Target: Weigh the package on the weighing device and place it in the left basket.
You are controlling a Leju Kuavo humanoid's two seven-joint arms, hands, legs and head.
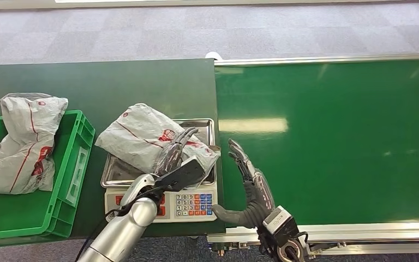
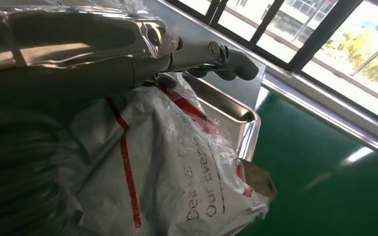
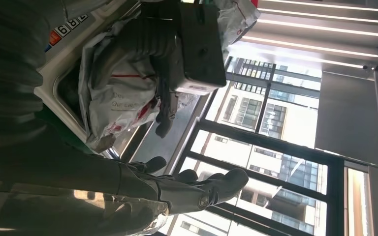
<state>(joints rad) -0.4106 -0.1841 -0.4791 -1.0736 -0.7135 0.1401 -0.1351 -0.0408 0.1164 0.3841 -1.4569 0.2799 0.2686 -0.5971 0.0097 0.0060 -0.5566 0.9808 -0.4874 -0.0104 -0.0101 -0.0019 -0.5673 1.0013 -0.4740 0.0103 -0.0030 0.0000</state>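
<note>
Package under left hand.

Left robot hand reaches forward, fingers extended; right robot hand upright, open.

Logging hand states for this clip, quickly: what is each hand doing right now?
Left hand: rests on the package on the scale tray; a closed grip cannot be told.
Right hand: open, holding nothing, beside the scale.

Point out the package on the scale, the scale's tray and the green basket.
package [image 1: 142, 136], head view: bare grey plastic left of the red print.
scale tray [image 1: 204, 126], head view: steel back right corner.
green basket [image 1: 77, 164], head view: right wall.
</note>
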